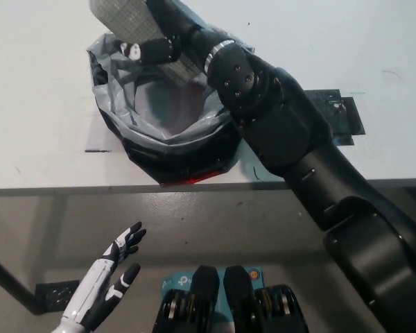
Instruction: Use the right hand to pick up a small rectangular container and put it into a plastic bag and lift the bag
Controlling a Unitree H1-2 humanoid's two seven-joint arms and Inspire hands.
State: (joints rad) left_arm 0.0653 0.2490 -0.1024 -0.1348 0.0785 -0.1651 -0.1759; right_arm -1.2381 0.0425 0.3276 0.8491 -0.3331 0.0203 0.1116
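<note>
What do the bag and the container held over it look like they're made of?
Bag: thin grey plastic film, glossy and crinkled, judging by its folds and highlights. Container, in the right hand: pale, finely dotted or meshed surface; material unclear. Left hand rests open, low.

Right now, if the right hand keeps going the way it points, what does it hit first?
The right hand, shut on the small rectangular container, points toward the picture's upper left, over the plastic bag. Beyond it only bare white table shows, so the way looks free, though the hand's height is unclear.
</note>
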